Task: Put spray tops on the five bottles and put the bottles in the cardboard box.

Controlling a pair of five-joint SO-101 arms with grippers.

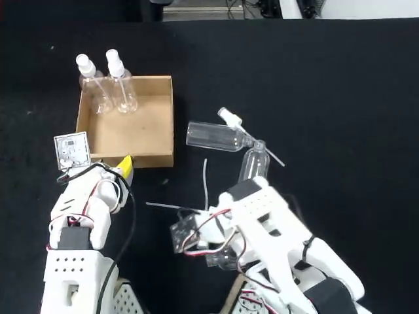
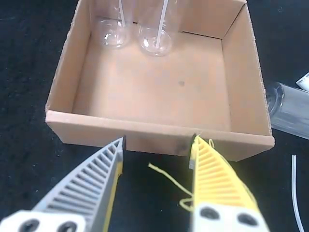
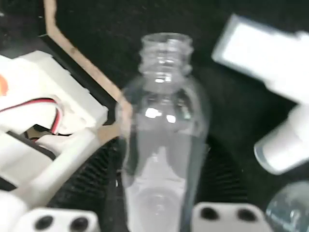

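closing on an uncapped bottle (image 3: 161, 145) near the bench's middle with the right fingers (image 3: 224, 212). holding the left fingers (image 2: 91, 188) spread just short of the cardboard box (image 2: 159, 137) (two capped bottles (image 1: 121, 88) already inside). mid-capping, seemingly; needs next a spray top (image 1: 230, 118) seated squarely on that bare neck.

A robotics lab workbench: the white plastic left arm (image 1: 75, 261) and right arm (image 1: 281, 229), red and black wires (image 1: 200, 241) running bare along their joints, sit at a table (image 1: 327, 78) draped in black cloth, while loose cables (image 1: 245, 8) trail across the pale floor (image 1: 196, 14) beyond its far edge.
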